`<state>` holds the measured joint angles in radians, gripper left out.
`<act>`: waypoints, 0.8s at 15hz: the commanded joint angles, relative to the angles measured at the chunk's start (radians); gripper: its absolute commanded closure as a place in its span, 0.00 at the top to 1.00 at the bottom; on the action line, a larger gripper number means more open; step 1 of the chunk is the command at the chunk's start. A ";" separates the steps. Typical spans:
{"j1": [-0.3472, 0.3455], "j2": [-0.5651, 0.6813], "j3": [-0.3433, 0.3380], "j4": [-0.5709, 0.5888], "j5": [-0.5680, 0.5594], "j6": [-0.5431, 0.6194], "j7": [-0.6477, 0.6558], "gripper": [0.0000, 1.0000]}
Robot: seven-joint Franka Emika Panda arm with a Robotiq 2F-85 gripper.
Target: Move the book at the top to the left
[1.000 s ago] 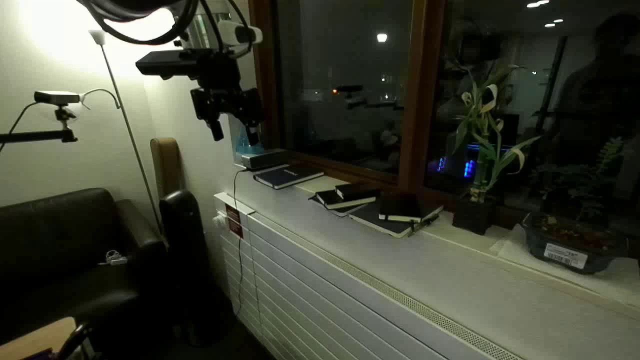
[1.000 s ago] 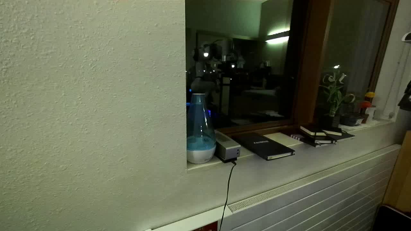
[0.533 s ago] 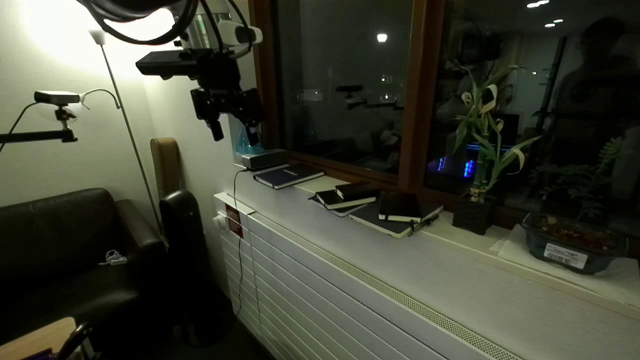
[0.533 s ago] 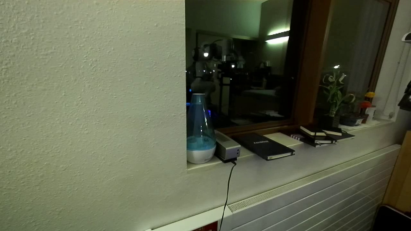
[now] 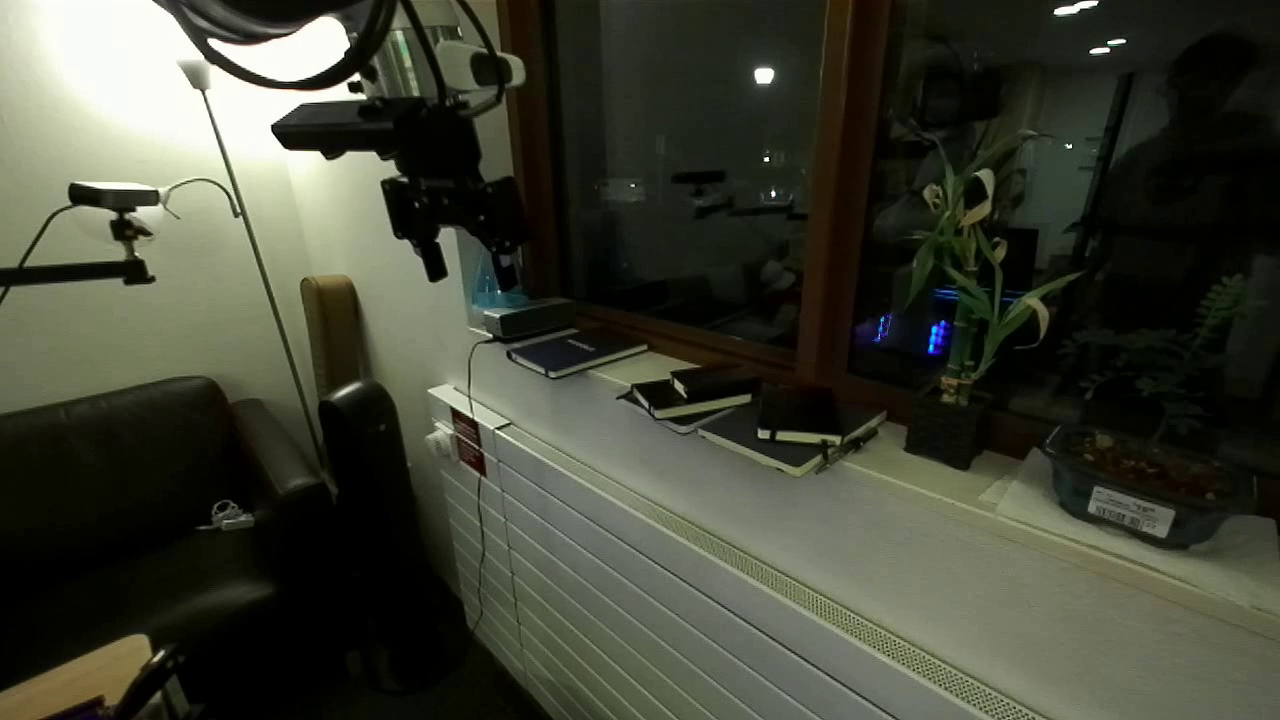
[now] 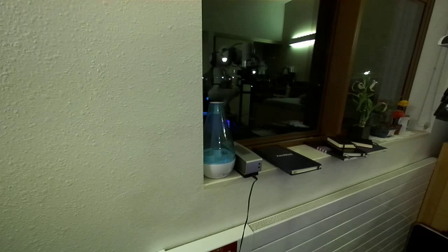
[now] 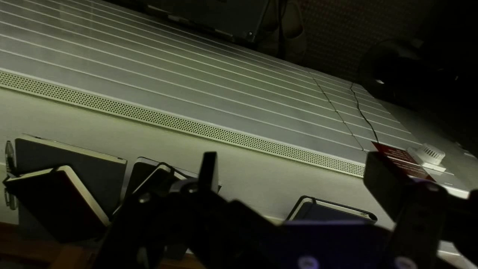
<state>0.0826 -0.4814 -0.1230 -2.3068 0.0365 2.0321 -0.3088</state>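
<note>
Gripper point(image 5: 471, 282), black: fingers spread wide apart, suspended higher than the windowsill point(image 5: 950, 560). Upon the latter, side by side: small black book point(image 5: 715, 382) resting on a black notebook point(image 5: 655, 395); second black book point(image 5: 797, 412) lying across a grey notebook point(image 5: 755, 438) — which of these two is the task's top book, cannot tell. Dark blue notebook point(image 5: 570, 354), one, flat, just beside a grey box point(image 5: 528, 320). Leafy plant point(image 5: 965, 325), one, in a dark pot point(image 5: 945, 432), near the grey notebook.
</note>
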 commanded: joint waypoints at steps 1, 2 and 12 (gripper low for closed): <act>-0.015 0.001 0.013 0.002 0.007 -0.002 -0.006 1.00; -0.015 0.001 0.013 0.002 0.007 -0.002 -0.006 1.00; 0.000 0.143 0.025 0.161 0.013 -0.005 -0.015 1.00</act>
<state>0.0827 -0.4471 -0.1141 -2.2609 0.0365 2.0321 -0.3088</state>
